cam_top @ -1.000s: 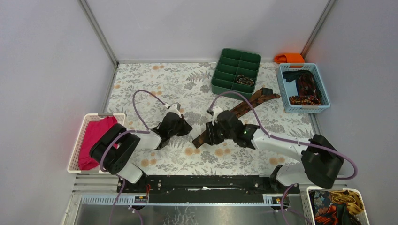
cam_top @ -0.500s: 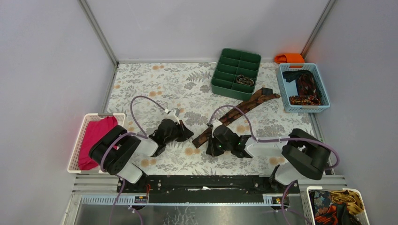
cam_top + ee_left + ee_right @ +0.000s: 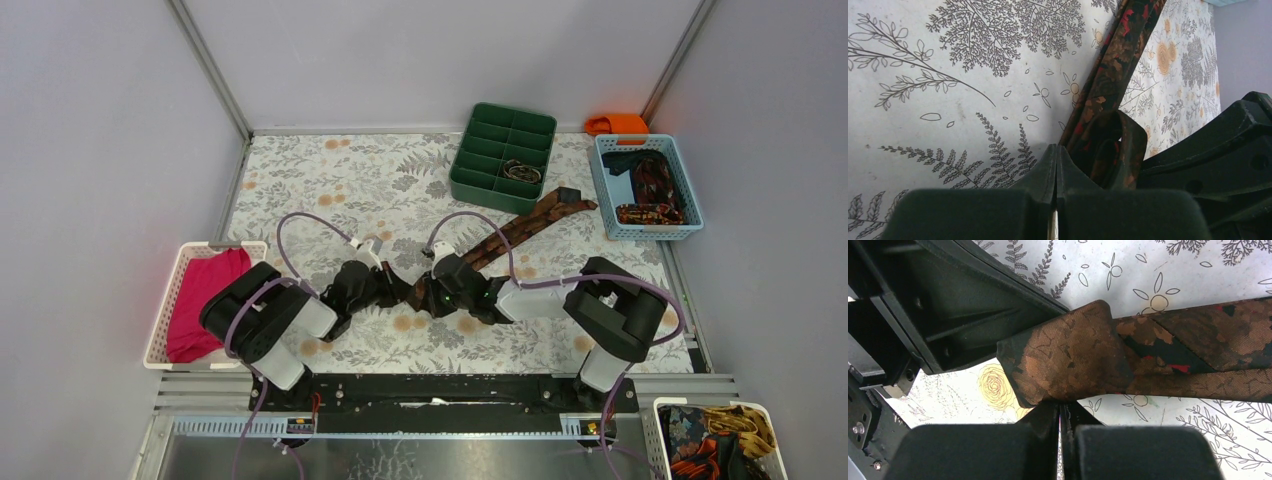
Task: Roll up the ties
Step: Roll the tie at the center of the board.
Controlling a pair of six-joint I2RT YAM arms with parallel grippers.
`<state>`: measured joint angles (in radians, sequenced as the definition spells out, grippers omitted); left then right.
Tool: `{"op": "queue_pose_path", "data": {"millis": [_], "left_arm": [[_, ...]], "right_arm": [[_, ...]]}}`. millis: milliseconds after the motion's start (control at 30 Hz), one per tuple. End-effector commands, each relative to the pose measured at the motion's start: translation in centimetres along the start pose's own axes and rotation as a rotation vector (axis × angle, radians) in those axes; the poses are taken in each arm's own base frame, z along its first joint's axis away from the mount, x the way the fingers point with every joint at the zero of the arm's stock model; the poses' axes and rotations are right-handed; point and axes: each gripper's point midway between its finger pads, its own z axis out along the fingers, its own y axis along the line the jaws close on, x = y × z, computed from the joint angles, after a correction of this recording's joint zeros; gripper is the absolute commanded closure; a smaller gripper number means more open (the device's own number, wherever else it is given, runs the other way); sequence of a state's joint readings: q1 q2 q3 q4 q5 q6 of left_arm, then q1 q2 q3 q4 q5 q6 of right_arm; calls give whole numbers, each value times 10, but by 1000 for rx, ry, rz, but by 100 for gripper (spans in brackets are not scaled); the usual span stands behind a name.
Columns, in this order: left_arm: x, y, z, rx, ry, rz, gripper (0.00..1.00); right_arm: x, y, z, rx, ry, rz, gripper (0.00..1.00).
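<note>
Your left gripper (image 3: 1056, 150) and right gripper (image 3: 1060, 407) are each pressed together, tips meeting the folded end of the tie (image 3: 510, 232) mid-frame, which runs up-right across the floral table (image 3: 330, 180) toward the green tray (image 3: 480, 160)

You are seeing the tie (image 3: 520, 228) lying slantwise on the table (image 3: 300, 170), running from the middle toward the far right corner. Its near end is sitting between the left gripper (image 3: 395, 285) and the right gripper (image 3: 425, 292). The divided tray (image 3: 470, 185) is standing by the far edge, behind the tie. The right basket (image 3: 600, 190) is sitting along the right edge, and the left basket (image 3: 165, 300) is holding a cloth (image 3: 195, 300) by the left edge.
</note>
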<state>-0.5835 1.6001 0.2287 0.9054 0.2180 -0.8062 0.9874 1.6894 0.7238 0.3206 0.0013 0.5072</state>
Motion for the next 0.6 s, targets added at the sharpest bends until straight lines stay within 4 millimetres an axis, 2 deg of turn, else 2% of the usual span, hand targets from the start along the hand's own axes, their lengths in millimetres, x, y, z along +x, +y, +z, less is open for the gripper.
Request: {"op": "queue_pose_path", "data": {"millis": [0, 133, 233, 333, 400, 467, 500, 567], "left_arm": [[26, 12, -4, -27, 82, -14, 100], [17, 33, -3, -163, 56, 6, 100], [-8, 58, -10, -359, -23, 20, 100], [-43, 76, -30, -577, -131, 22, 100], [-73, 70, -44, -655, -221, 25, 100], [-102, 54, -63, -680, -314, 14, 100], [-108, 50, -71, -695, -337, 12, 100], [-128, 26, -93, -647, -420, 5, 100]], "right_arm": [[11, -13, 1, 59, 43, -47, 100], [13, -18, -12, 81, 51, -58, 100], [14, -23, -28, 105, 53, -81, 100], [8, -29, -48, 146, 47, -123, 98], [3, -31, -63, 192, 38, -171, 97], [-9, -36, -79, 272, 19, -225, 96], [-12, -35, -83, 290, 18, -253, 92], [-26, -42, -98, 420, -8, -348, 79]]}}
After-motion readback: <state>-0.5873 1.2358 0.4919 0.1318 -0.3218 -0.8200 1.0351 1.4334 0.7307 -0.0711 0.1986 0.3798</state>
